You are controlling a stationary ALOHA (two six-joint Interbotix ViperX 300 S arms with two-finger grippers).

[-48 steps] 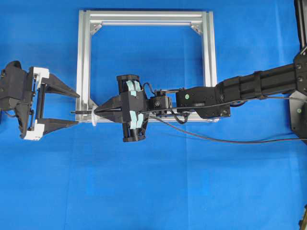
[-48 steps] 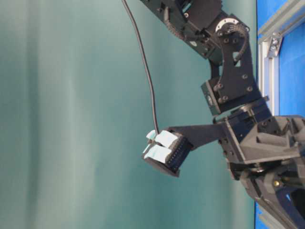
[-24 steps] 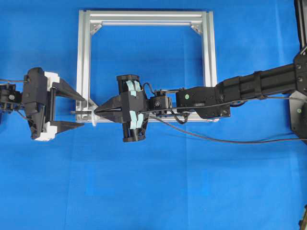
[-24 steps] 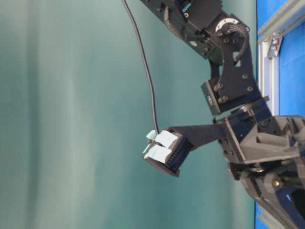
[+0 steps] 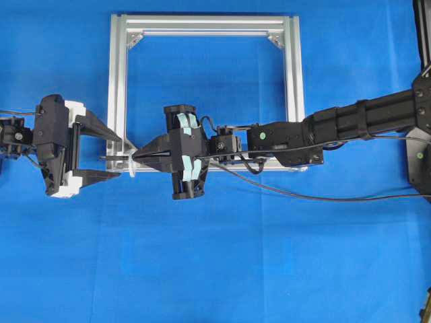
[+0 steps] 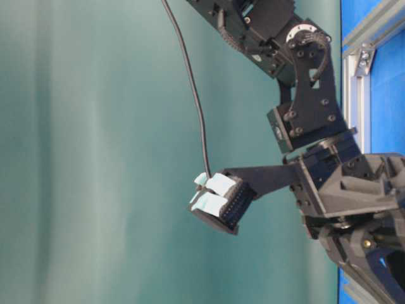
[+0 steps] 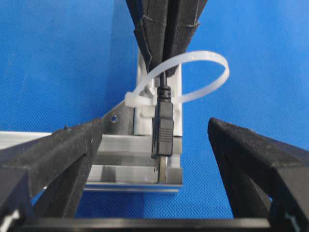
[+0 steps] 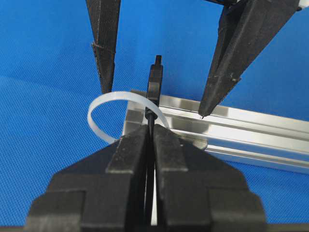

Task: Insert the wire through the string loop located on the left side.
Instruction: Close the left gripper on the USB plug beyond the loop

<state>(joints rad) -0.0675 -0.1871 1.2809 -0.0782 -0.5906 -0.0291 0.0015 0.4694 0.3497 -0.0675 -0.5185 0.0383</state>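
Wire [image 5: 296,195] trails as a thin black line from the right edge of the overhead view across the blue cloth [image 5: 222,269] to the right gripper [image 5: 138,156], whose jaws are clamped on it near its plug. The plug end pokes past the lower left corner of the silver aluminium frame [image 5: 118,81], where the string loop [image 5: 131,169] shows as a faint whitish ring. The left gripper [image 5: 111,156] faces it with fingers spread wide, one tip on either side of the plug's line, holding nothing.

From table level only the dark right arm [image 6: 310,95], a teal backdrop [image 6: 95,158] and a hanging black cable [image 6: 193,95] are clear.

The left wrist camera shows the loop [image 7: 212,63] as a flat, translucent white band, with the plug [image 7: 163,130], a black moulded body, already through it; the ribbed frame corner lies behind.

In the right wrist view the matte black closed fingers [image 8: 130,159] pinch the wire [image 8: 149,121] just behind the loop [image 8: 99,108], with two pointed tips of the left gripper beyond.
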